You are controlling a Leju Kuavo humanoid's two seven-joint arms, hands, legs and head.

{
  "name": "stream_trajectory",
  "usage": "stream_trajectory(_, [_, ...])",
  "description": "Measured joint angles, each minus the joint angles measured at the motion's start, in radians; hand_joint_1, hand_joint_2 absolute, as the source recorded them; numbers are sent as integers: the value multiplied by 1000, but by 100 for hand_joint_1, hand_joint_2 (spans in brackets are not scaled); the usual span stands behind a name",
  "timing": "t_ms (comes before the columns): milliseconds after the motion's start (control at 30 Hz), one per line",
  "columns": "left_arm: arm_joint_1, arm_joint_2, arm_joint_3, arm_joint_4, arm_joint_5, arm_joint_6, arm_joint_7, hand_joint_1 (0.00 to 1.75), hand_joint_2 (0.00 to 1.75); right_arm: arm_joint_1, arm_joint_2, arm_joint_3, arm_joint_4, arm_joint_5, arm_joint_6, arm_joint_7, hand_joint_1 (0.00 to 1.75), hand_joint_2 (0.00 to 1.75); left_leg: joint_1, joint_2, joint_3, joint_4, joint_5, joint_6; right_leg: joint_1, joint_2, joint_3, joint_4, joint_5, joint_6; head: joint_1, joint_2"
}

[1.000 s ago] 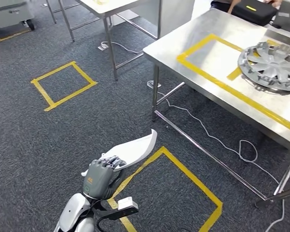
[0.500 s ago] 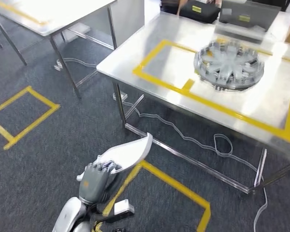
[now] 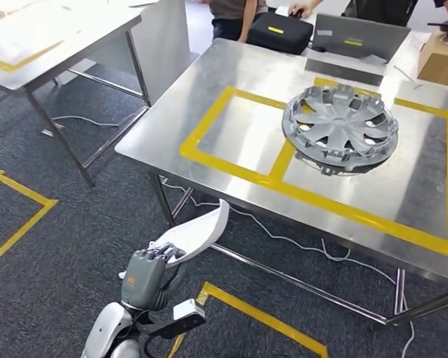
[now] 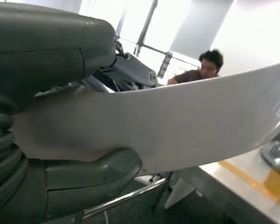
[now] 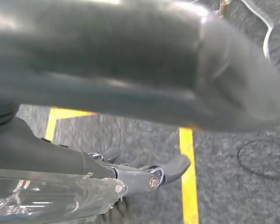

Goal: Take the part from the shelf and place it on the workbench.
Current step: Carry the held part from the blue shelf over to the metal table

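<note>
The head view is looking forward and down from high on the robot, taking in the steel workbench [image 3: 171, 134] ahead and the carpet [image 3: 58, 261] below. The left wrist view is sitting very close behind the left hand [image 4: 43, 154], facing out along the white part [image 4: 173, 126] toward the workbench's edge [image 4: 244, 179], which both views are sharing. The right wrist view is looking down past the right hand [image 5: 138, 70] at nearby carpet [image 5: 230, 186] crossed by yellow floor tape [image 5: 188, 186].
</note>
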Motion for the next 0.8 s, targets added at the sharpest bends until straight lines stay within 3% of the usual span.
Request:
stream_trajectory(33, [-3, -2, 4, 0, 2, -2, 3, 175, 175, -4, 0, -1, 0, -7, 0, 0, 0, 0, 1, 4, 14, -4, -9, -7, 7, 1, 0, -9, 29, -3, -3, 0])
stream_trajectory(100, [-15, -9, 8, -2, 5, -4, 6, 175, 175, -17, 0, -3, -1, -23, 0, 0, 0, 0, 7, 6, 9, 27, 15, -20, 7, 26, 20, -14, 7, -9, -2, 1])
stream_trajectory(167, [-26, -14, 12, -2, 12, -4, 6, 175, 175, -24, 0, -4, -2, -28, 2, -1, 0, 0, 10, -19, -69, 151, 66, -30, -1, 46, 53, -39, -5, -17, -6, 1])
stream_trajectory(200, [-27, -14, 17, -1, 17, -5, 6, 175, 175, -25, 0, -4, -2, -26, 2, -2, 0, 0, 12, -34, -126, 220, 67, -35, -4, 56, 73, -55, -12, -20, -9, 1])
stream_trajectory(233, [-28, -14, 24, 0, 23, -6, 6, 175, 175, -26, 0, -4, -2, -23, 3, -4, 0, 0, 14, -45, -182, 272, 43, -39, -7, 65, 93, -69, -19, -22, -11, 1])
stream_trajectory(267, [-30, -14, 33, 1, 28, -8, 8, 175, 175, -27, 0, -4, -3, -21, 3, -4, 0, 0, 15, -49, -229, 299, 1, -43, -9, 76, 113, -79, -28, -21, -11, 1])
stream_trajectory(300, [-34, -15, 42, 3, 33, -10, 9, 175, 175, -26, 0, -4, -2, -19, 2, -4, 0, 0, 16, -50, -267, 306, -39, -46, -13, 85, 133, -86, -39, -17, -11, 2])
stream_trajectory(333, [-39, -16, 51, 4, 36, -11, 11, 175, 175, -24, 0, -4, -2, -19, 2, -3, 0, 0, 17, -50, -292, 291, -53, -47, -17, 94, 153, -89, -52, -14, -11, 2])
stream_trajectory(367, [-44, -17, 59, 6, 39, -12, 13, 175, 175, -22, 1, -4, -2, -20, 3, -1, 0, 0, 17, -50, -308, 260, -36, -48, -22, 101, 173, -91, -65, -9, -12, 2])
stream_trajectory(400, [-49, -17, 67, 8, 41, -14, 14, 175, 175, -21, 2, -4, -2, -21, 3, 1, 0, 0, 17, -51, -315, 210, 19, -49, -27, 107, 191, -91, -79, -4, -12, 2])
stream_trajectory(467, [-55, -18, 79, 12, 42, -16, 14, 175, 175, -19, 3, -4, -2, -21, 4, 5, 0, 0, 19, -52, -322, 97, 169, -46, -32, 118, 215, -86, -104, 8, -19, 1])
stream_trajectory(500, [-57, -20, 83, 14, 41, -16, 12, 175, 175, -19, 3, -4, -2, -21, 4, 8, 0, 0, 19, -53, -325, 60, 226, -41, -32, 122, 218, -82, -116, 16, -22, 1])
stream_trajectory(533, [-59, -22, 86, 16, 40, -16, 11, 175, 175, -18, 3, -4, -2, -22, 5, 11, 0, 0, 20, -54, -328, 42, 253, -35, -32, 124, 219, -80, -128, 24, -25, 1])
stream_trajectory(633, [-73, -35, 95, 18, 36, -16, 7, 175, 175, -18, 3, -4, -2, -23, 7, 16, 0, 0, 20, -56, -318, 36, 257, -15, -30, 117, 239, -100, -144, 43, -23, 1])
stream_trajectory(800, [-105, -43, 101, 30, -11, -17, 25, 175, 175, -25, 3, -4, -2, -23, 9, 21, 0, 0, 24, -60, -302, 25, 254, -12, -24, 102, 272, -122, -134, 32, -17, 1])
